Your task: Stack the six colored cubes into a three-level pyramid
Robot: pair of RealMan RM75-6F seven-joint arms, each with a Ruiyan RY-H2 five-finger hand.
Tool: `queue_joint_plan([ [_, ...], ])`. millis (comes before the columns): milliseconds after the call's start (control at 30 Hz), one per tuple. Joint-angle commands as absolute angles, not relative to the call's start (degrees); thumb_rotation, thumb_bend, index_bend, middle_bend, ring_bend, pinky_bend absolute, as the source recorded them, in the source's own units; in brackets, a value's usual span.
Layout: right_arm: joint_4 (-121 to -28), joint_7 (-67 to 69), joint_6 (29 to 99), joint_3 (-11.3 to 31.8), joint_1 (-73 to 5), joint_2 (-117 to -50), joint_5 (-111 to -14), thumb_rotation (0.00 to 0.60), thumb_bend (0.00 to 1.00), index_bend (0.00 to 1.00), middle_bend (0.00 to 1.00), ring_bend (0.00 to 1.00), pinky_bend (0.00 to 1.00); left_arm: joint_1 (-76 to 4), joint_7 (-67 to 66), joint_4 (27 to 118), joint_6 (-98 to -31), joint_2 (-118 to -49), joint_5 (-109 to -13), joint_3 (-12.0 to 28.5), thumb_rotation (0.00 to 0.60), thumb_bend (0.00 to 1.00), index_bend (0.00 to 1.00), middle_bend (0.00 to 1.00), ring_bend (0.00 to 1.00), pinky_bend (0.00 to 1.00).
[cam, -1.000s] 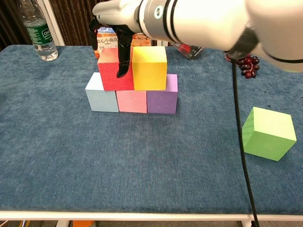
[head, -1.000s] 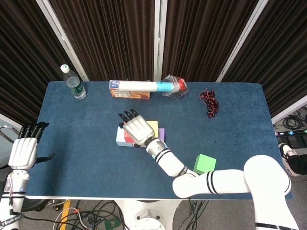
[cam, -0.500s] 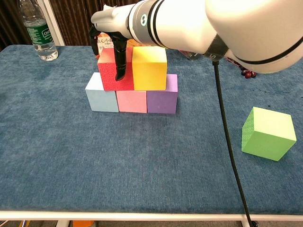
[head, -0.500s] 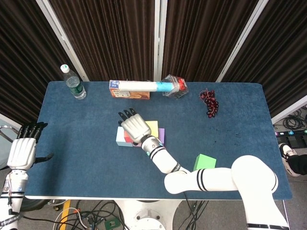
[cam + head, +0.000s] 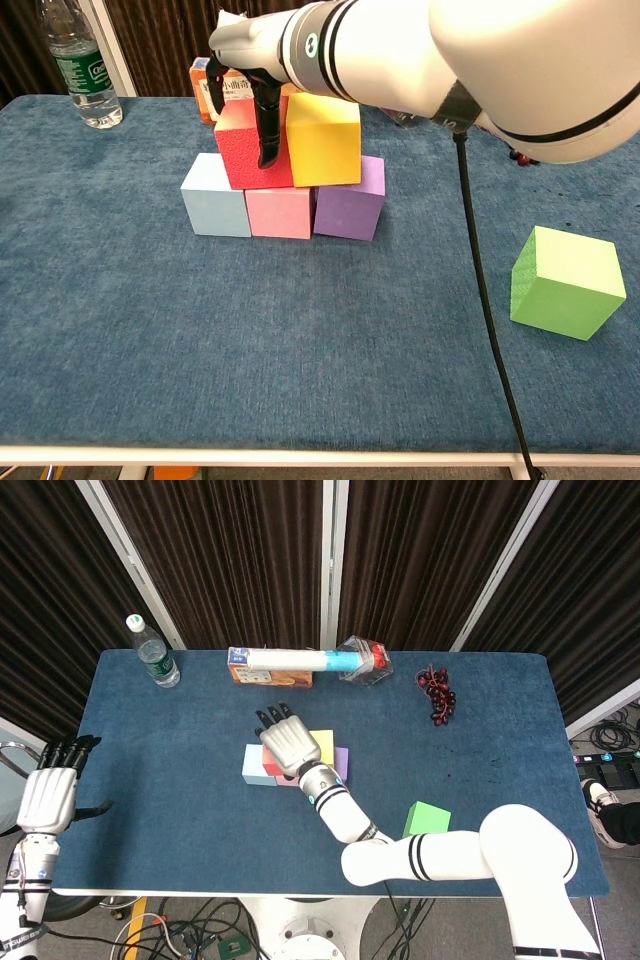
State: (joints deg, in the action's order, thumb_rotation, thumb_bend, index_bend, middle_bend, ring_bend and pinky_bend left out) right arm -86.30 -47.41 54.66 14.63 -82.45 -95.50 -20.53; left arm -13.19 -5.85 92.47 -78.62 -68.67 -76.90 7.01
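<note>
Base row laid: light blue cube (image 5: 214, 195), pink cube (image 5: 279, 212), purple cube (image 5: 349, 200). Second level seated: red cube (image 5: 245, 140) and yellow cube (image 5: 322, 137), both slightly skewed. Right hand (image 5: 292, 743) resting over the red cube, fingers draped down its front face; firm grasp cannot be confirmed. Left hand (image 5: 48, 795) idle off-table at 9 o'clock, fingers extended, holding nothing. Remaining: green cube (image 5: 566, 283), at 4 o'clock of the stack, to cap the pyramid.
</note>
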Motion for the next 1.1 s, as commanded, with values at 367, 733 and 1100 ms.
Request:
queue_joint_plan([
  [367,-89.4,-42.9,56.2,16.2,-79.9,-94.4,-24.9,0.600,0.01,0.15,0.05,0.00,0.00,-13.0,-5.4,92.1,-78.6,-68.8,-76.9,6.9,0.600,0.00,0.15,0.11,0.05,0.07],
  [733,-103.6,-30.7,61.0,15.0,-67.4,-81.6,-35.9,0.600,0.05,0.10,0.07,0.00,0.00,-12.8,-5.0,92.2,-79.1,-68.7,-77.3,7.0,0.600,0.00,0.15,0.11,0.05,0.07],
  [1100,-104.1,-19.9,51.3,9.8,-58.2,-70.1,-38.8,0.600,0.05,0.02,0.11,0.00,0.00,-12.6,-6.4,94.0,-79.7,-68.2,-77.4,7.0,0.600,0.00,0.15,0.11,0.05,0.07],
])
